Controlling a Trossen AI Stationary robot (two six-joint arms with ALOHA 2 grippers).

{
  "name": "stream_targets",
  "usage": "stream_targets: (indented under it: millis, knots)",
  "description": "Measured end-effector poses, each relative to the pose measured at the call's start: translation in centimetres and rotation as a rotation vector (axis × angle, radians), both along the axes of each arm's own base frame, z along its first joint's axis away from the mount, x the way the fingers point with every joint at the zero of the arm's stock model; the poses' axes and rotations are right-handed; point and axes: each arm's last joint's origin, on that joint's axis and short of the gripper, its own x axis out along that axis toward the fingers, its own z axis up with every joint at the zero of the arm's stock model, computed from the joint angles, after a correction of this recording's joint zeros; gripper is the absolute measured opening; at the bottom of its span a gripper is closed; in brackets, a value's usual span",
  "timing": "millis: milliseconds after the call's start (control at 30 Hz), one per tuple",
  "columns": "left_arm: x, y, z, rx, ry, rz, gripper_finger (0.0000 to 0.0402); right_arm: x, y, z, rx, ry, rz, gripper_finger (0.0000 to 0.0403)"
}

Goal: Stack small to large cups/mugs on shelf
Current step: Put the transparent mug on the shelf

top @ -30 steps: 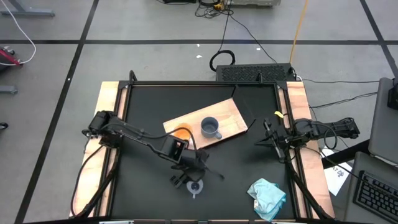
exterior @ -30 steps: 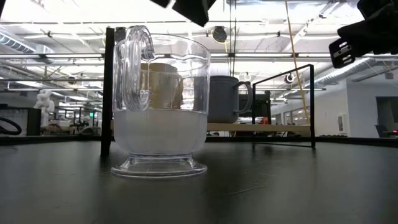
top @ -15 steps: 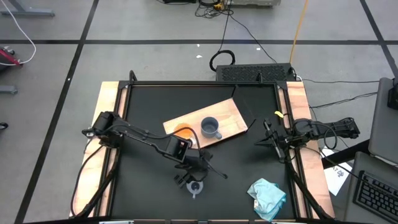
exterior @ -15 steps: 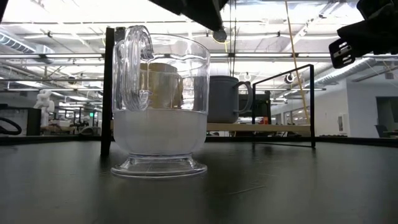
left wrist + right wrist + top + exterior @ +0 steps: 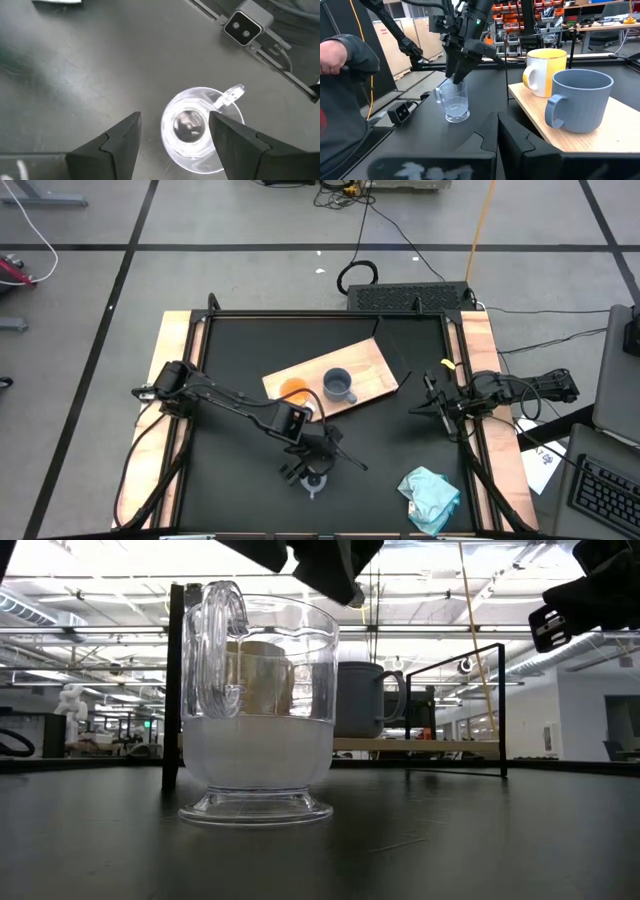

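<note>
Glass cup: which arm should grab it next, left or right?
Left. The left gripper hangs open right above the glass cup, fingers either side. The right gripper waits shut near the table's right edge, far from it.

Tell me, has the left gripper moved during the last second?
Yes. The left gripper has come closer over the glass cup, which stayed put on the table.

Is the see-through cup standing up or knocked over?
Standing up. The clear glass cup rests on its foot on the black tabletop, mouth facing up toward the left gripper.
</note>
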Motion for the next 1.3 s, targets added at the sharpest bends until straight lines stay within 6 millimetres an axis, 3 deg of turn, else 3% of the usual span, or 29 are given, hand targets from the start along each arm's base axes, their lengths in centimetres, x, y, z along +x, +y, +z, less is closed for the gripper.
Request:
stream_targets:
  millis: [233, 500, 1300]
  knots:
    - [0.0, -0.1, -0.1, -0.024, 0.018, 0.010, 0.0236, 0.0, 0.0, 0.0, 0.000, 0.004, 0.000, 0.0000]
    - [0.5, -0.1, -1.9, -0.010, 0.076, 0.025, 0.0236, 0.0, 0.0, -0.1, -0.001, 0.009, 0.000, 0.0000]
    - [0.6, 0.5, -3.1, 0.000, 0.154, 0.079, 0.0236, 0.0, 0.0, -0.2, 0.001, 0.021, 0.000, 0.0000]
